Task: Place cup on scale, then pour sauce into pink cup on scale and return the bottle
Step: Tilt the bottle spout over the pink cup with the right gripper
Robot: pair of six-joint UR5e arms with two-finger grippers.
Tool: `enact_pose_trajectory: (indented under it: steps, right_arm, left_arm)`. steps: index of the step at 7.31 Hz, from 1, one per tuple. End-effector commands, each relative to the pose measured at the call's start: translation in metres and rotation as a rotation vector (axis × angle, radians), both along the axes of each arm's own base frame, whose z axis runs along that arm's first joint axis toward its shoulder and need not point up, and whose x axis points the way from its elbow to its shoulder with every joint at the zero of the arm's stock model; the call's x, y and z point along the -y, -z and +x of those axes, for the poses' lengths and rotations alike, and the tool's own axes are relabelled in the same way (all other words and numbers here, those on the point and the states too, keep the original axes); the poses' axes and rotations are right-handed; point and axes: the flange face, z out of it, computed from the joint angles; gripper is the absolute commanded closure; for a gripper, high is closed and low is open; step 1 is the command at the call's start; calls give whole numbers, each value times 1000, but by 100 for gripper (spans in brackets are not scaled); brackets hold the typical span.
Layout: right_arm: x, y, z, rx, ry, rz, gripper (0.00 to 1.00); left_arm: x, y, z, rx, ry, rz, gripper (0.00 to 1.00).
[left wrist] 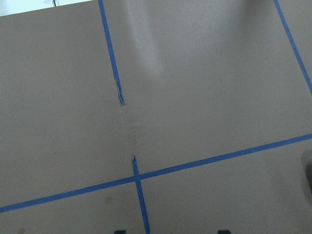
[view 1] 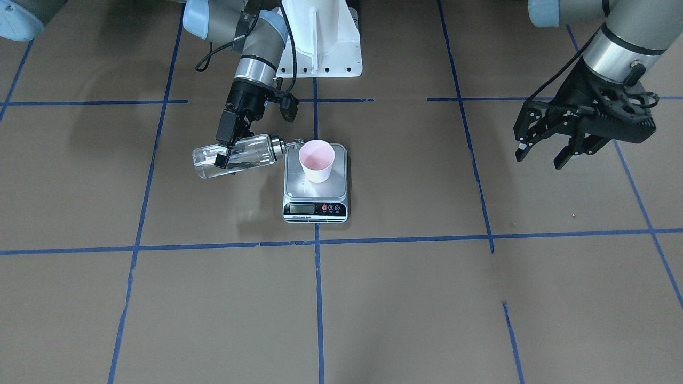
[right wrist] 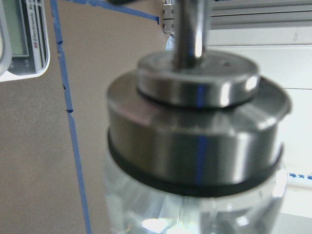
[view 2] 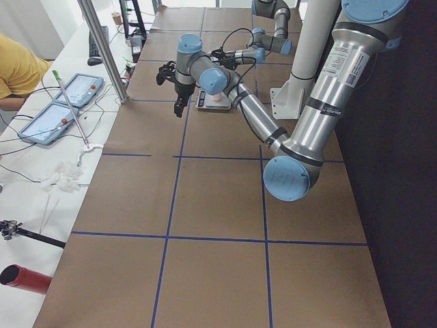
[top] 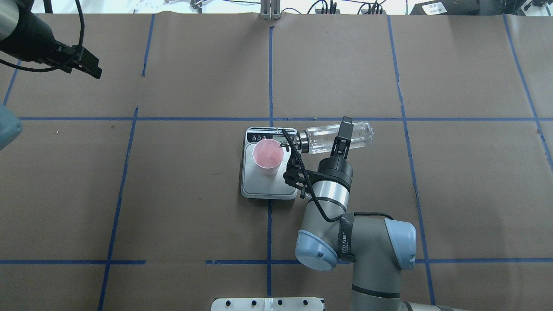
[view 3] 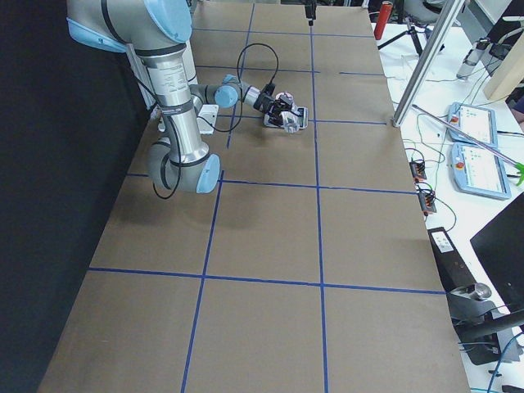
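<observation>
Overhead and front views face oppositely, sharing the scale (view 1: 305, 188).

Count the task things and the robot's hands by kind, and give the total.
cup: 1
scale: 1
bottle: 1
hands: 2 (left hand, right hand)
total: 5

Brown table (view 1: 405, 309) gridded with blue tape (view 1: 318, 298), white side bench (view 2: 27, 205), two tablets (view 2: 41, 123), aluminium post (view 2: 102, 48)

Pink cup (view 1: 317, 160) upright on steel scale (view 1: 299, 185); clear bottle (view 1: 253, 152) tipped sideways, pointing at the cup
</observation>
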Motion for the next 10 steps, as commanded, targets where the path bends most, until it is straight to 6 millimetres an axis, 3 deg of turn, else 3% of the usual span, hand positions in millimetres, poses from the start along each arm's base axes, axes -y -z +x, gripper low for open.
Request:
enact_pose_trajectory:
  steps: [1, 2, 6, 7, 9, 10]
  right_arm:
    - [2, 0, -1, -54, -1, 38, 100]
    - [3, 9, -2, -89, 19, 44, 100]
    - [4, 6, -4, -109, 10, 64, 100]
    - [6, 15, -1, -52, -2, 66, 100]
    - [8, 7, 5, 104, -35, 83, 100]
    - [7, -16, 11, 216, -76, 79, 100]
  left_arm:
    - [0, 0, 0, 0, 0, 0, 29]
    - [-1, 1, 0, -2, 0, 3, 29]
    - [-2, 1, -1, 7, 0, -13, 29]
    - [-2, 1, -1, 7, 0, -13, 29]
    - [-2, 1, 0, 7, -1, -14, 29]
    - [-2, 2, 0, 6, -1, -13, 29]
